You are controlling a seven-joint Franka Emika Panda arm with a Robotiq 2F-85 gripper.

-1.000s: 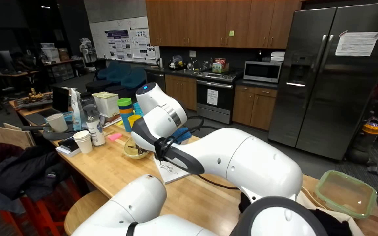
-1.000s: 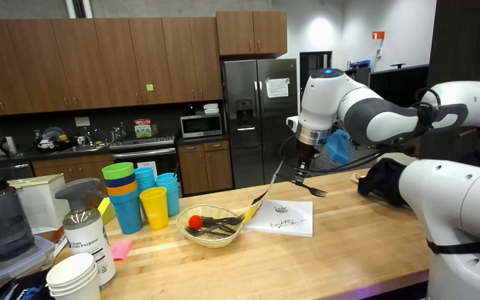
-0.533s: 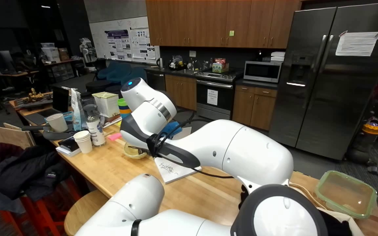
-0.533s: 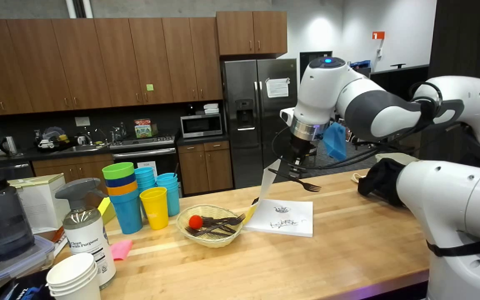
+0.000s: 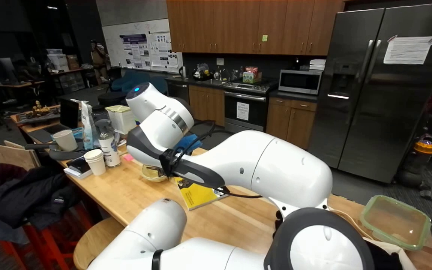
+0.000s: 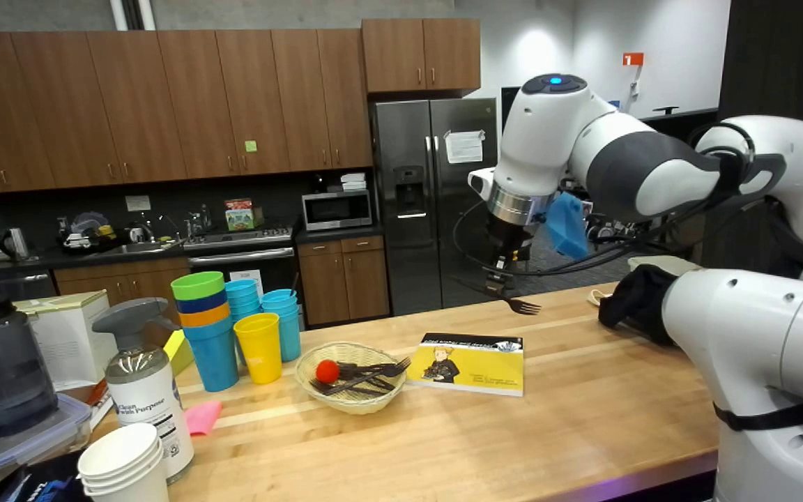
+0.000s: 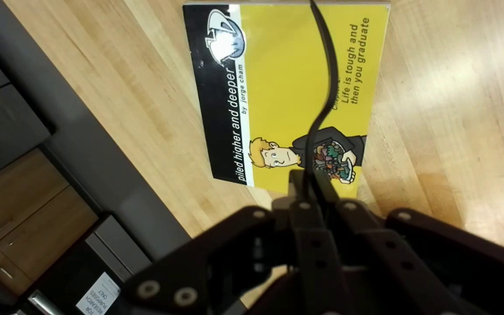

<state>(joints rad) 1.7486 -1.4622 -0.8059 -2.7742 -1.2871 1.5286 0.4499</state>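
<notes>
My gripper [image 7: 314, 181] is shut on a dark fork [image 7: 331, 74], seen edge-on in the wrist view. In an exterior view the fork [image 6: 523, 307] lies nearly level across the fingertips, tines toward the robot's base, above the table. Below and beyond it a yellow book [image 7: 287, 87] rests flat on the wood, its cover facing up, with a cartoon figure and a black title band. The book [image 6: 475, 369] shows right of a woven basket [image 6: 349, 406] that holds several dark forks [image 6: 366, 382] and a red ball [image 6: 327, 371]. The fingertips are hidden behind the arm in an exterior view.
Stacked cups [image 6: 210, 348], a yellow cup [image 6: 260, 348], a spray bottle [image 6: 147, 397] and white paper cups [image 6: 123, 464] stand left of the basket. A black cloth [image 6: 638, 303] lies near the robot's base. A lidded glass container [image 5: 396, 221] sits at the table's end.
The book's front cover stood raised near the fork, with a drawn-on page showing; now it lies flat. My gripper has risen somewhat, keeping the fork.
</notes>
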